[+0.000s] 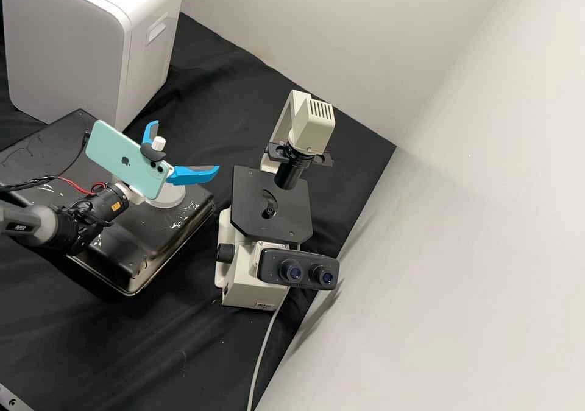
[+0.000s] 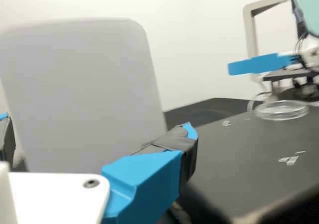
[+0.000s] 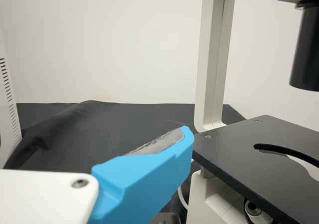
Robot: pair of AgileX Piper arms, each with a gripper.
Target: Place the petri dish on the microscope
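Observation:
A clear petri dish [image 1: 171, 199] lies on top of a black box [image 1: 140, 246], left of the microscope [image 1: 268, 228]. My right gripper [image 1: 181, 153] hovers just above the dish, open, with nothing between its blue fingers. In the right wrist view one blue finger [image 3: 149, 169] points toward the black microscope stage [image 3: 259, 154]. The left wrist view shows the petri dish [image 2: 281, 109] far off on the box, with the right arm's blue finger [image 2: 259, 63] over it. My left gripper [image 2: 94, 127] is open and holds nothing.
A large white appliance [image 1: 85, 39] stands at the back left, behind the box. The microscope's condenser [image 1: 291, 167] hangs over the stage [image 1: 274, 201], and its eyepieces [image 1: 301, 271] face the front. A white cable [image 1: 262, 350] runs off the bench's front edge.

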